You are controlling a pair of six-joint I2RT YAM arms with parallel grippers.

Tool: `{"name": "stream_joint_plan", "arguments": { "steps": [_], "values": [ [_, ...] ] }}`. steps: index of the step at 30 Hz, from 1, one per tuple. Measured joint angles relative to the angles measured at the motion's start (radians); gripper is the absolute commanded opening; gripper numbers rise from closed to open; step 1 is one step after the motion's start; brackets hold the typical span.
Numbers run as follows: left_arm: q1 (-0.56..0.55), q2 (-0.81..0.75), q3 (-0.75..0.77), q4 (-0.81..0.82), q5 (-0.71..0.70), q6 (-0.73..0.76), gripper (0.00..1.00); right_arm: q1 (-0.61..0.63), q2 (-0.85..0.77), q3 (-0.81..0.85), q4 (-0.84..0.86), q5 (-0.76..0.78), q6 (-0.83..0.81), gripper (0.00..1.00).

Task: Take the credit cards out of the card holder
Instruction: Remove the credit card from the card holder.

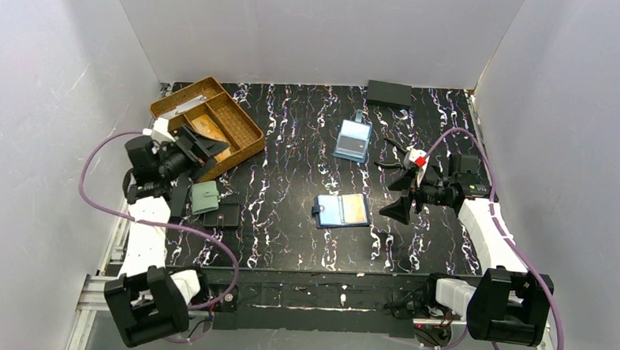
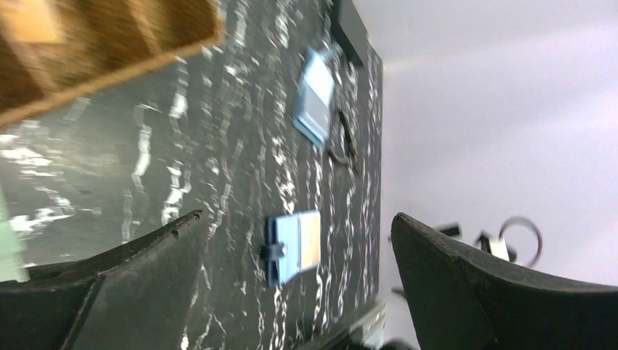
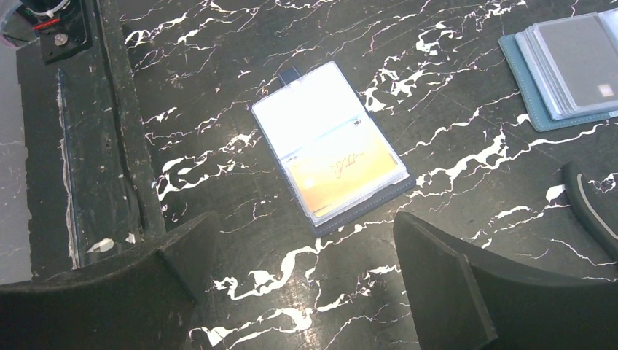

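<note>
**Top view.** Card holder (image 1: 338, 212) lies open and flat on bench (image 1: 291, 166), near the front, about mid-width. Orange credit card (image 1: 357, 209) is seen in its right half, under the slots; left half light blue. Left fingers (image 1: 205, 147) are spread, nothing gripped, held over the near corner of wooden tray (image 1: 255, 133), well apart from the holder. Right fingers (image 1: 398, 210) are spread wide and empty, just right of the holder, not touching it. Sage-green pouch (image 1: 206, 196) and small black wallet (image 1: 228, 216) sit near the left arm. Light blue clear case (image 1: 352, 140) lies farther back, black box (image 1: 388, 93) at the far edge.

**Left wrist.** Pic blurred. Both fingers are wide apart at the bottom corners. Holder is seen small, far off between them, tab toward the left arm. Tray edge at top left.

**Right wrist.** Fingers are wide apart and above the bench. Holder lies between and beyond the tips. Upper half is washed out by glare; orange card shows in the lower half, inside its slot. Clear case at top right.
</note>
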State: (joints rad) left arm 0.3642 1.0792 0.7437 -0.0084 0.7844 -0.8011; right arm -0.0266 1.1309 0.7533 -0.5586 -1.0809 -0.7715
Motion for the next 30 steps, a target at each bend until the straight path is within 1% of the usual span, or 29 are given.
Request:
{"name": "stream_joint_plan", "arguments": {
  "steps": [2, 6, 9, 10, 14, 18, 20, 24, 27, 30],
  "values": [
    [-0.077, -0.039, 0.0, -0.026, 0.028, 0.037, 0.94, -0.004, 0.0, -0.004, 0.0, 0.0, -0.003, 0.98],
    [-0.236, -0.111, -0.007, -0.074, 0.032, 0.091, 0.95, -0.015, 0.0, -0.017, -0.007, -0.002, -0.009, 0.98],
    [-0.359, -0.181, -0.051, -0.087, -0.013, 0.112, 0.96, -0.025, 0.0, -0.019, -0.011, -0.004, -0.014, 0.98],
    [-0.399, -0.196, -0.062, -0.091, -0.028, 0.115, 0.98, -0.029, 0.0, -0.022, -0.01, -0.006, -0.015, 0.98],
    [-0.599, -0.243, -0.126, -0.097, -0.111, 0.112, 0.98, -0.045, 0.0, -0.032, -0.015, -0.011, -0.017, 0.98],
    [-0.748, -0.286, -0.21, -0.051, -0.201, 0.075, 0.98, -0.059, -0.01, -0.032, -0.013, -0.022, -0.017, 0.98],
    [-0.794, -0.301, -0.247, -0.021, -0.24, 0.053, 0.98, -0.063, -0.02, -0.042, -0.002, -0.025, -0.013, 0.98],
    [-0.83, -0.288, -0.276, 0.039, -0.283, 0.013, 0.98, -0.067, -0.035, -0.07, 0.016, -0.029, 0.005, 0.98],
    [-0.834, -0.242, -0.295, 0.113, -0.288, -0.027, 0.98, -0.071, -0.035, -0.082, 0.028, -0.029, 0.018, 0.98],
    [-0.848, -0.159, -0.3, 0.158, -0.29, -0.055, 0.98, -0.072, -0.035, -0.082, 0.047, -0.029, 0.045, 0.98]
  ]
}}
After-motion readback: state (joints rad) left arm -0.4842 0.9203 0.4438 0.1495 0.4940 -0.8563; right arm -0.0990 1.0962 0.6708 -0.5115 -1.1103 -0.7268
